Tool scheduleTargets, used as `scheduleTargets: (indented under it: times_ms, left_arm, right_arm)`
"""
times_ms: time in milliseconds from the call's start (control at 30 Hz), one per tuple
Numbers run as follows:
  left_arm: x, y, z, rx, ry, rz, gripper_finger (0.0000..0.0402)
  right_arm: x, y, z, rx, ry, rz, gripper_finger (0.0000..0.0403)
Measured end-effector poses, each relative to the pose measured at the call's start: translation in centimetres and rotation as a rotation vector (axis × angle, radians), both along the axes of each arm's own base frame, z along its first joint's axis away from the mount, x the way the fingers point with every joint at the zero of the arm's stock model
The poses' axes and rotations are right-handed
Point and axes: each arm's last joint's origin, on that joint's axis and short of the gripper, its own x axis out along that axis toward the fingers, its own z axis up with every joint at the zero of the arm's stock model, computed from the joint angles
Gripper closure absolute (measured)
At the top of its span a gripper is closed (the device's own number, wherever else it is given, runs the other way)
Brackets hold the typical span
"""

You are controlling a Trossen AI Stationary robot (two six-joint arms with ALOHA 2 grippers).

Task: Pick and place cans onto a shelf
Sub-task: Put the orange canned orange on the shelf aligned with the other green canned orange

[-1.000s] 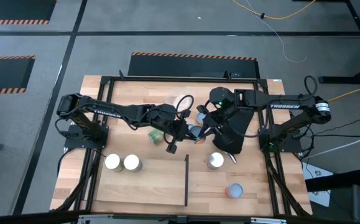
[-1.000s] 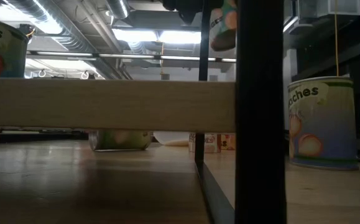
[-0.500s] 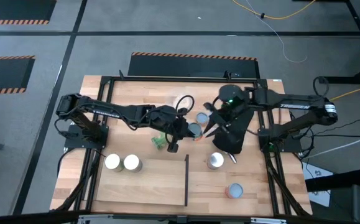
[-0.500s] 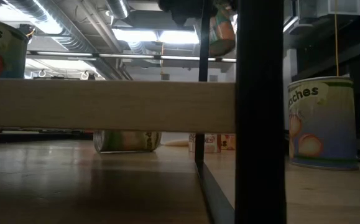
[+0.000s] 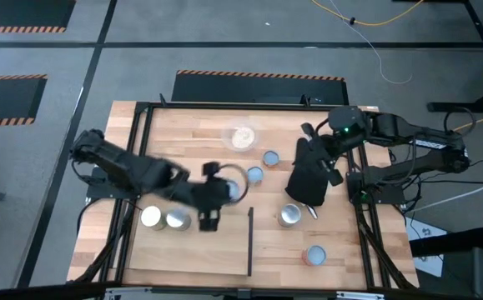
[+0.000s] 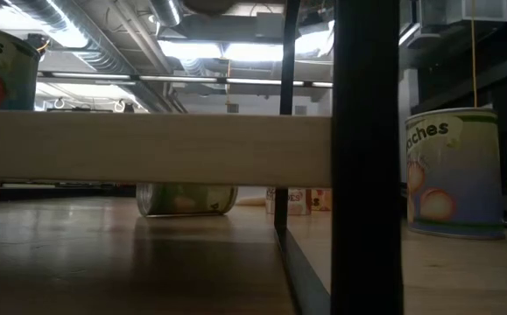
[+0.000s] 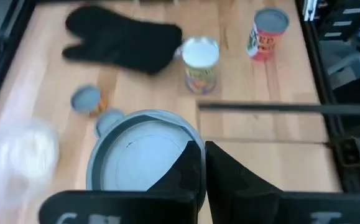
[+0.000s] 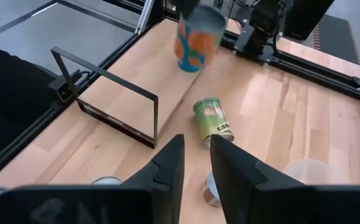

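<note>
My left gripper (image 5: 228,193) hangs above the table by the far right corner of the shelf (image 5: 191,250). It is shut on a can with an orange and blue label (image 8: 198,37) and a pale lid (image 7: 136,158). Two cans (image 5: 164,219) stand on the shelf's far end. A green-labelled can (image 8: 212,121) lies on its side on the table. Several more cans stand to the right of the shelf's black strip (image 5: 249,242), the nearest to me a red one (image 5: 314,254). My right gripper (image 8: 196,146) is open and empty, raised over the far end of the mitt. My left gripper pinches the rim of the can's lid (image 7: 191,144) between its two fingers. The fingers slant down from the table's left. The can is lifted clear of the table and hangs tilted below them.
A black oven mitt (image 5: 308,183) lies right of the middle. A clear bowl of grains (image 5: 241,136) stands at the far middle. Cans stand at the middle (image 5: 254,175), a little farther (image 5: 270,158) and by the mitt (image 5: 289,215). A black frame (image 5: 133,167) borders the table.
My left gripper has carried the can up and toward the table's near left, to the shelf, turning as it went. My right gripper has drawn back up and toward the right edge. The green can on its side has rolled a little.
</note>
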Motion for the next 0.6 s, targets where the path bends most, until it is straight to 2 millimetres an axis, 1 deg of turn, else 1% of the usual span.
scheduleTargets:
  times_ms: [167,300,433,533,600]
  left_arm:
    - [-3.1,-4.0,-0.4,-0.087,0.053,0.085,0.0399]
    - [-5.6,-6.7,-0.7,-0.193,0.085,0.136,0.0399]
    - [-7.9,-8.9,-1.3,-0.277,0.108,0.206,0.0399]
    - [-9.8,-10.4,-2.1,-0.339,0.138,0.262,0.0399]
    - [-10.6,-11.2,-2.9,-0.378,0.151,0.302,0.0399]
  right_arm:
    - [0.1,0.0,-0.1,0.002,0.006,0.002,0.032]
    - [0.2,0.0,-0.1,0.002,0.008,0.002,0.032]
    - [0.2,0.0,-0.1,0.003,0.008,0.002,0.032]
    - [0.1,0.0,-0.1,0.003,0.01,0.003,0.032]
    - [0.1,0.0,-0.1,0.003,0.011,0.002,0.032]
